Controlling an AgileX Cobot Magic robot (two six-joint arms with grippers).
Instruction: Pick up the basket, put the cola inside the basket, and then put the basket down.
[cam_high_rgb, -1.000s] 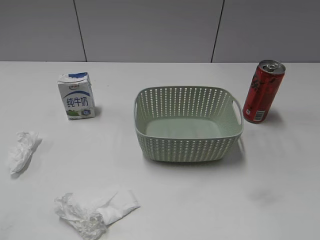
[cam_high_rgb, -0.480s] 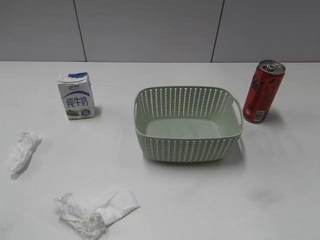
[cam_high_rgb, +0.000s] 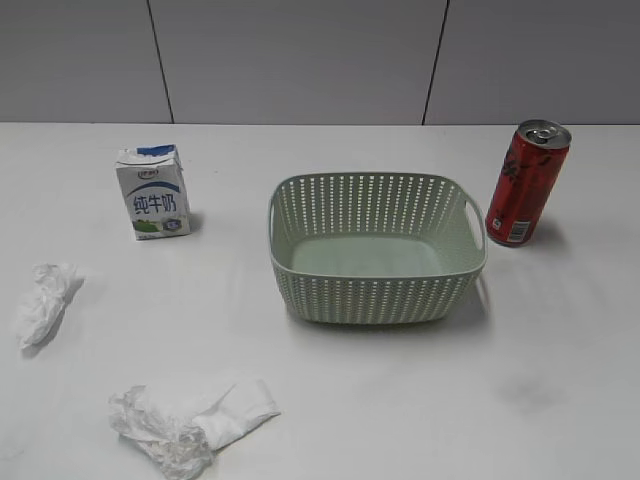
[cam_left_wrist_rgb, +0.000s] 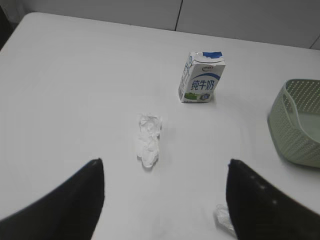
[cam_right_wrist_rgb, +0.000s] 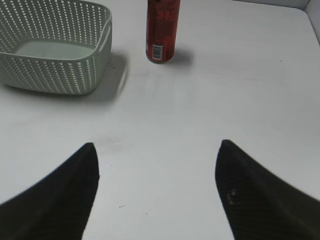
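Note:
The pale green basket (cam_high_rgb: 376, 290) stands empty at the middle of the white table. It also shows in the left wrist view (cam_left_wrist_rgb: 295, 130) and the right wrist view (cam_right_wrist_rgb: 55, 75). The red cola can (cam_high_rgb: 526, 184) stands upright just right of the basket, apart from it; it shows in the right wrist view (cam_right_wrist_rgb: 162, 30) too. My left gripper (cam_left_wrist_rgb: 164, 165) is open and empty above the table, well left of the basket. My right gripper (cam_right_wrist_rgb: 156, 147) is open and empty, nearer than the cola and basket. Neither gripper shows in the exterior view.
A white-and-blue milk carton (cam_high_rgb: 152, 192) stands at the back left, also in the left wrist view (cam_left_wrist_rgb: 201, 77). Crumpled white tissues lie at the left edge (cam_high_rgb: 44, 302) and front left (cam_high_rgb: 190, 420). One tissue lies ahead of my left gripper (cam_left_wrist_rgb: 149, 146).

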